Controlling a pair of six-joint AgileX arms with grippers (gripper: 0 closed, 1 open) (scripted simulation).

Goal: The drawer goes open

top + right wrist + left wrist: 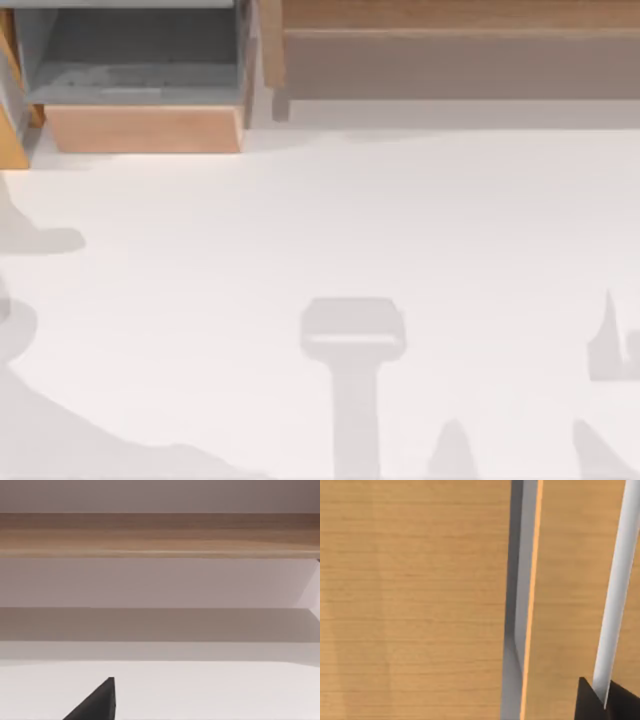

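The drawer (143, 129) sits at the table's back left, left of the cabinet's light-brown panel facing the table. Behind the panel the cabinet's grey floor and walls (135, 60) lie open to view; the drawer stands only a little pulled out. In the left wrist view, a dark part of my left gripper (600, 702) is very close to light-brown wood panels (415, 600) split by a narrow grey gap (517, 605). A dark tip of my right gripper (97, 702) hangs above the white table, facing the long wooden slab (160, 535).
The long brown wooden slab (450, 50) runs along the back right. The drawer's orange-brown front stands left of the light-brown panel. Arm shadows fall on the white table (320, 220) along its front and left.
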